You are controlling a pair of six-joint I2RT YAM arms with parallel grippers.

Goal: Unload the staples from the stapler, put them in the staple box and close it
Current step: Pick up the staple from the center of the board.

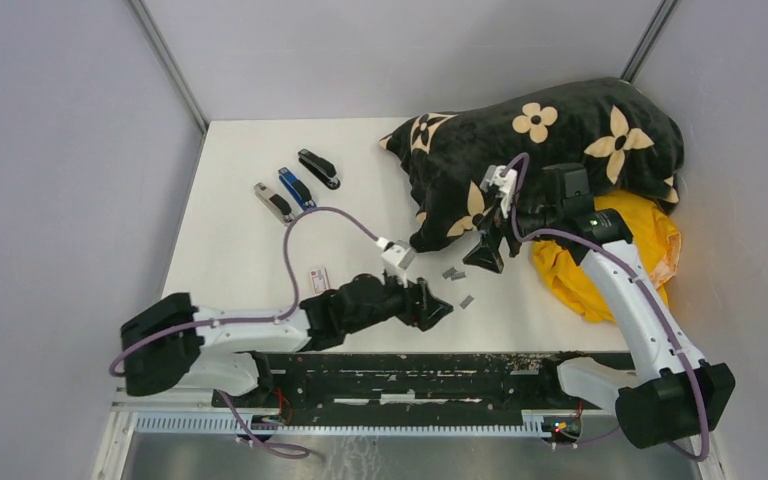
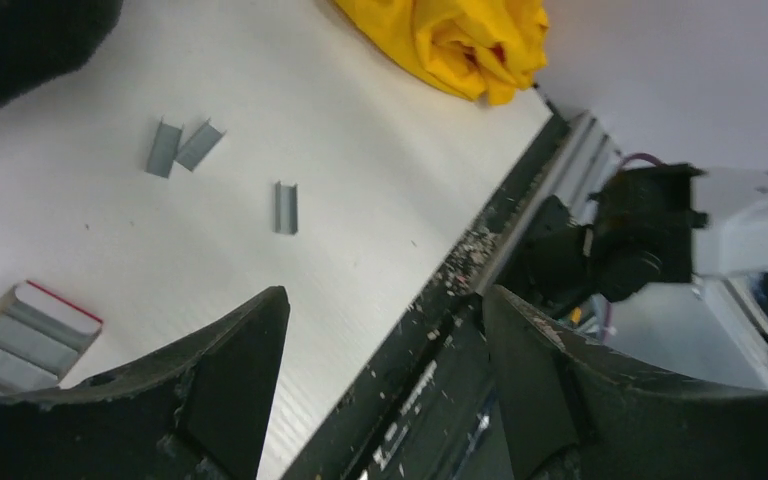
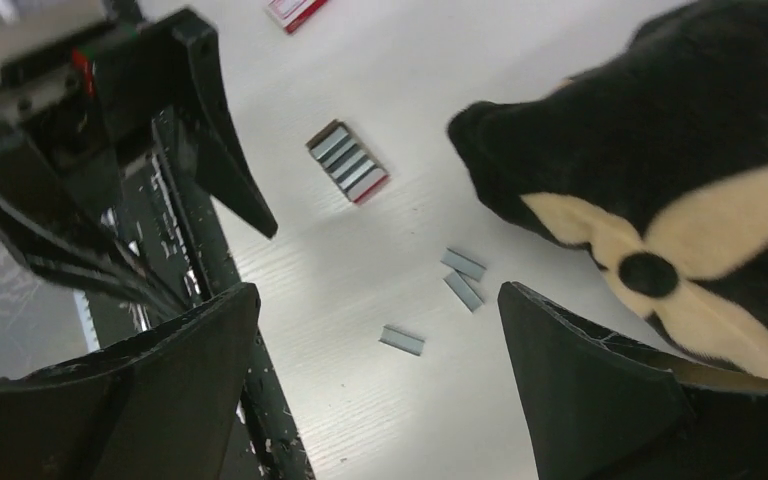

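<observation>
Three short grey strips of staples lie loose on the white table (image 1: 240,230): two close together (image 1: 453,272) and one nearer the front (image 1: 467,301). The left wrist view shows the pair (image 2: 182,147) and the single strip (image 2: 285,207); the right wrist view shows the pair (image 3: 463,277) and the single strip (image 3: 402,340). My left gripper (image 1: 438,308) (image 2: 385,292) is open and empty, just left of the strips. Open and empty too, my right gripper (image 1: 485,258) (image 3: 377,287) hangs over them. Three staplers, grey (image 1: 273,203), blue (image 1: 297,188) and black (image 1: 319,168), lie at the back left.
An open tray of staple strips (image 2: 30,335) (image 3: 348,162) lies by my left gripper. A small white-and-red box (image 1: 318,277) (image 3: 295,10) sits left of it. A black flowered cloth (image 1: 550,140) and a yellow cloth (image 1: 610,260) fill the back right.
</observation>
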